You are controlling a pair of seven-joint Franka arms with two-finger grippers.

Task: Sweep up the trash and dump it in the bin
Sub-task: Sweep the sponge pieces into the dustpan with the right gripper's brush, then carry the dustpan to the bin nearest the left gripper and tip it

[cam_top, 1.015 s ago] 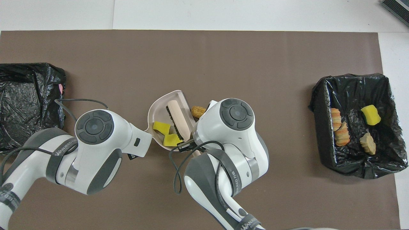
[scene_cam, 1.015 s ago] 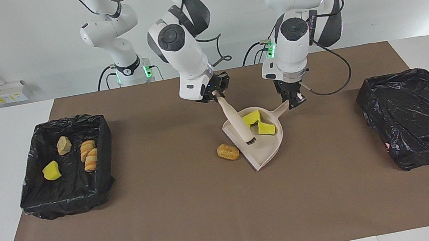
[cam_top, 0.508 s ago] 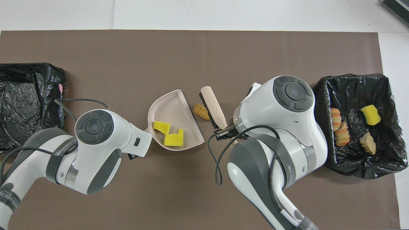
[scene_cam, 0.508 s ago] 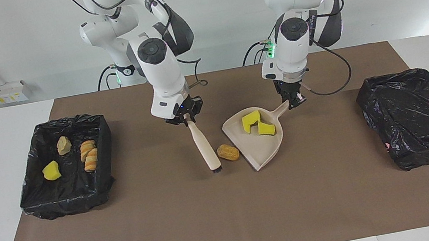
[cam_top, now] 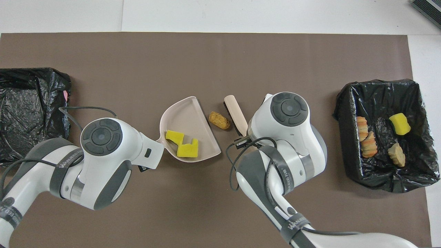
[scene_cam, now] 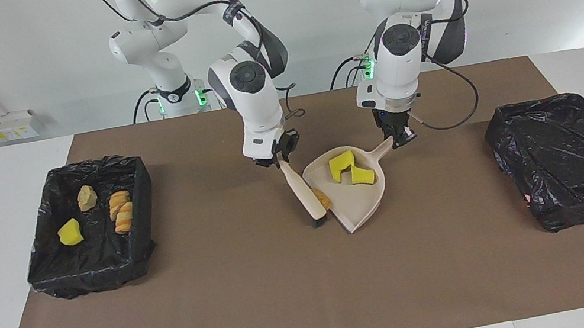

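My right gripper (scene_cam: 280, 160) is shut on the handle of the beige hand brush (scene_cam: 303, 195). The bristle end rests on the mat against a brown bread-like chunk (scene_cam: 324, 199), which lies at the dustpan's open lip. My left gripper (scene_cam: 400, 139) is shut on the handle of the beige dustpan (scene_cam: 361, 200), which lies flat and holds two yellow sponge pieces (scene_cam: 341, 165) (scene_cam: 363, 174). In the overhead view the chunk (cam_top: 219, 120) lies between the dustpan (cam_top: 187, 115) and the brush (cam_top: 236, 112); both grippers are hidden under their arms.
An open black-lined bin (scene_cam: 101, 273) at the right arm's end holds a yellow sponge piece (scene_cam: 70, 232), a tan chunk (scene_cam: 86, 197) and striped bread pieces (scene_cam: 122, 211). A second bin (scene_cam: 567, 157), covered with black plastic, stands at the left arm's end.
The right gripper swung the brush out of the dustpan to the chunk's side toward the right arm's end, then back against the chunk. The dustpan and left gripper stayed put.
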